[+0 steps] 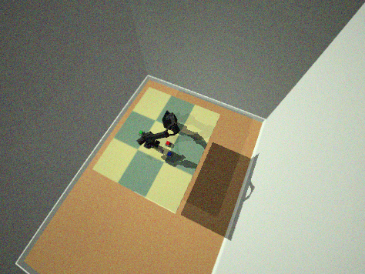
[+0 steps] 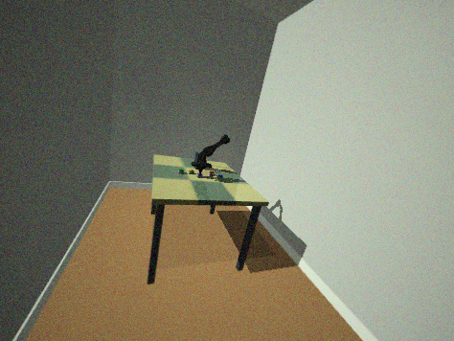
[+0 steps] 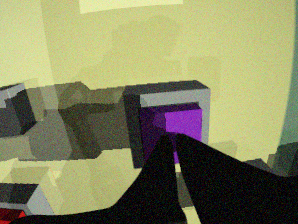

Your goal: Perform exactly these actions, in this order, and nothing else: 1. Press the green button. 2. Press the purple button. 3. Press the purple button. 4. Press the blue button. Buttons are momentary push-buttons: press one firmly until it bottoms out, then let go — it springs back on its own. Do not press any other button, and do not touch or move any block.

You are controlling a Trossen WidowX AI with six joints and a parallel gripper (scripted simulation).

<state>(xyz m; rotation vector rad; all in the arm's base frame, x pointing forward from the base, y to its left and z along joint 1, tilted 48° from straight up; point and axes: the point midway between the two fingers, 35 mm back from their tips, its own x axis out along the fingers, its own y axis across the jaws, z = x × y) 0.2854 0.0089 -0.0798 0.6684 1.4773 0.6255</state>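
Note:
In the wrist view the purple button (image 3: 182, 123) sits in its grey housing (image 3: 174, 99) right in front of my gripper (image 3: 172, 139). The dark fingers are shut with nothing between them, and their tips rest at the near edge of the purple cap. In the top view my gripper (image 1: 148, 143) is low over the checkered table, and it hides the purple button there. The green button (image 1: 141, 131) (image 2: 181, 170) is just to its left. The red button (image 1: 168, 143) (image 3: 5, 220) and the blue button (image 1: 169, 153) (image 2: 220, 176) are to its right.
The checkered table top (image 1: 154, 185) (image 2: 201, 192) stands on an orange floor beside a white wall (image 1: 316, 154). A grey block (image 3: 16, 112) lies to the left of the purple button's housing in the wrist view. The arm's base (image 1: 169, 119) is at the far side of the table.

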